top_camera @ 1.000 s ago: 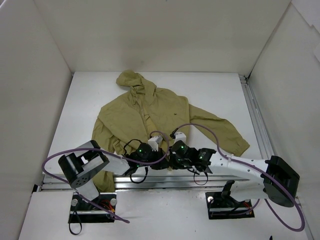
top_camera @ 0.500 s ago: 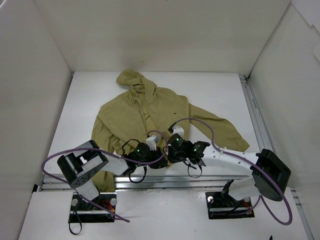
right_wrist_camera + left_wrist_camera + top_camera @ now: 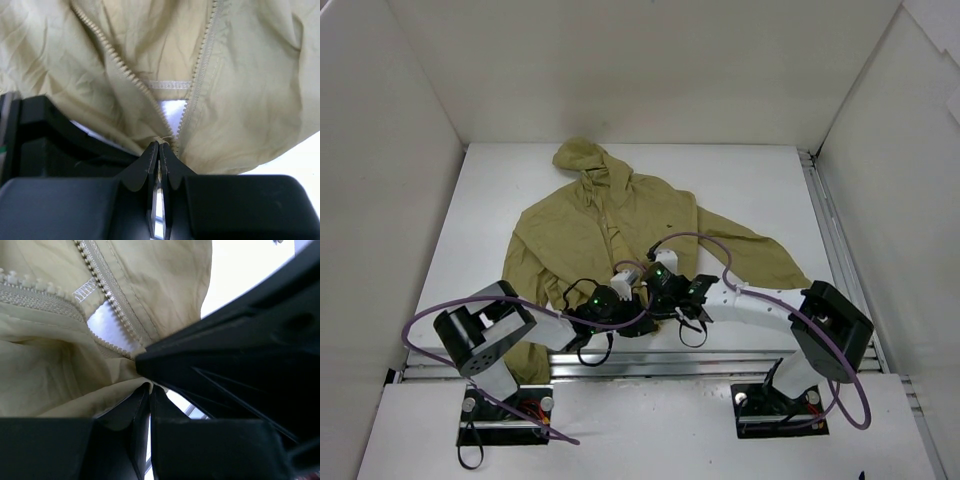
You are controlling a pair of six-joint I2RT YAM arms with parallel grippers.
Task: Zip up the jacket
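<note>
The olive-khaki jacket (image 3: 590, 225) lies flat on the white table, hood at the far end, its front zipper (image 3: 125, 70) open in a narrow V at the hem. My left gripper (image 3: 632, 293) is shut on the hem fabric (image 3: 100, 385) beside the zipper teeth (image 3: 107, 300). Right against it, my right gripper (image 3: 648, 288) is shut on the bottom end of the zipper (image 3: 167, 139), where the two tooth rows meet. In the left wrist view the right gripper's dark body (image 3: 240, 355) fills the right side.
White walls enclose the table (image 3: 750, 190) on three sides. An aluminium rail (image 3: 835, 250) runs along the right edge and another along the near edge. Purple cables (image 3: 700, 240) loop over both arms. One sleeve (image 3: 770, 265) lies towards the right, under the right arm.
The right arm has swung left and forward, bringing its gripper up against the left one at the jacket's hem. The left gripper has barely moved. Both stay shut.
</note>
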